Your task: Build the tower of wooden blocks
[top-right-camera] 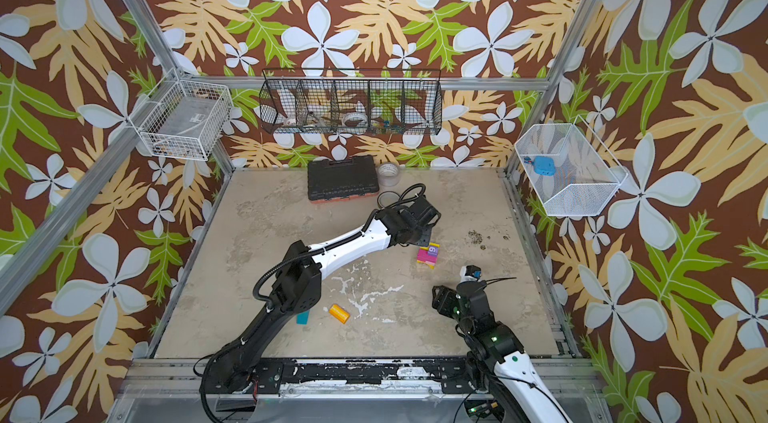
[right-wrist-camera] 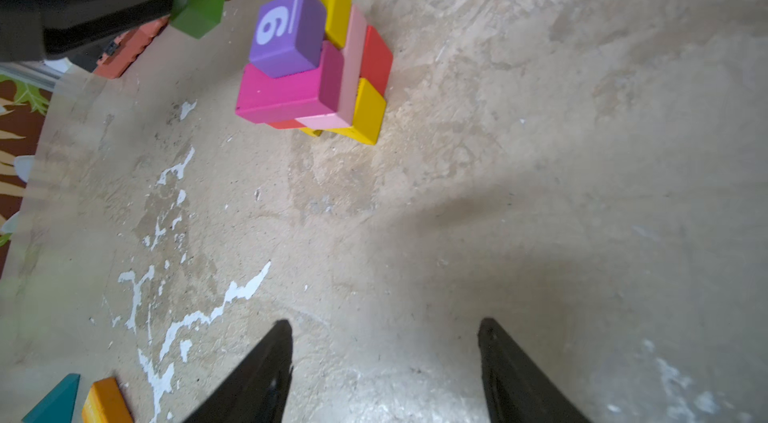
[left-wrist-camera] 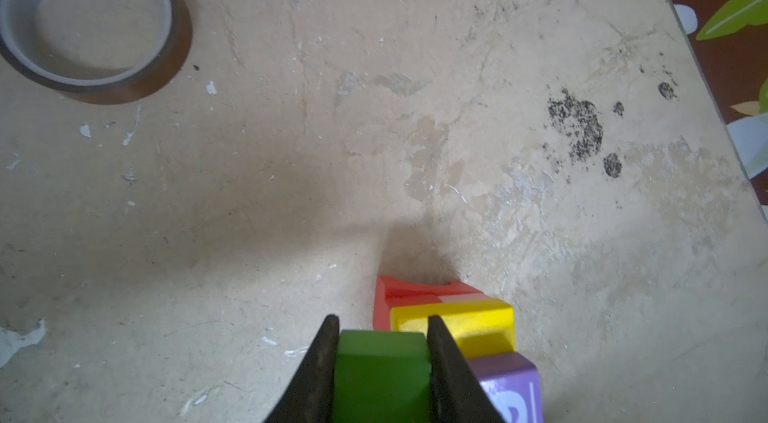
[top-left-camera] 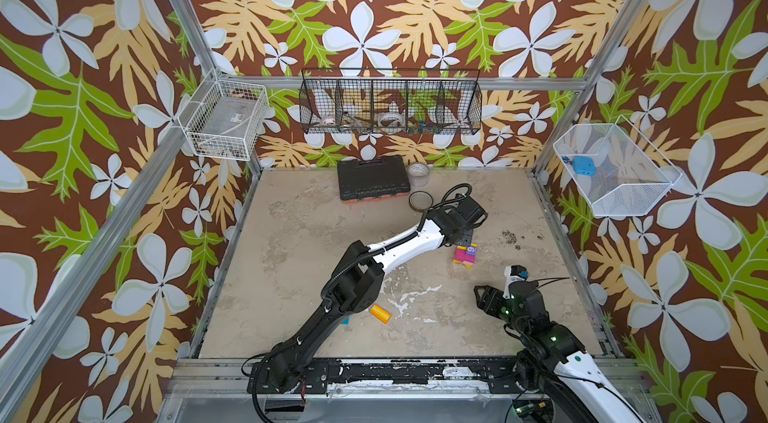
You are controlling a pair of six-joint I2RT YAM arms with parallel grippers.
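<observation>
Left pincer (left-wrist-camera: 383,333) gripped the green block (left-wrist-camera: 381,375) tight just beside the tower (right-wrist-camera: 316,67) on the tabletop (right-wrist-camera: 540,150), apparently to top it; right pincer (right-wrist-camera: 384,325) stood clear, jaws spread, empty.

Black tool case (top-left-camera: 371,177) lies flat at the back edge of the stained tabletop (top-left-camera: 299,242); a clear tape roll (top-left-camera: 418,172) stands just beside it, and a brown tape roll (top-left-camera: 420,201) lies flat in front of that. The back wall carries a divided black wire basket (top-left-camera: 461,105) with small clutter inside. The side walls carry a white wire basket (top-left-camera: 220,142) and a white mesh basket (top-left-camera: 631,192) holding a blue object (top-left-camera: 581,165).
</observation>
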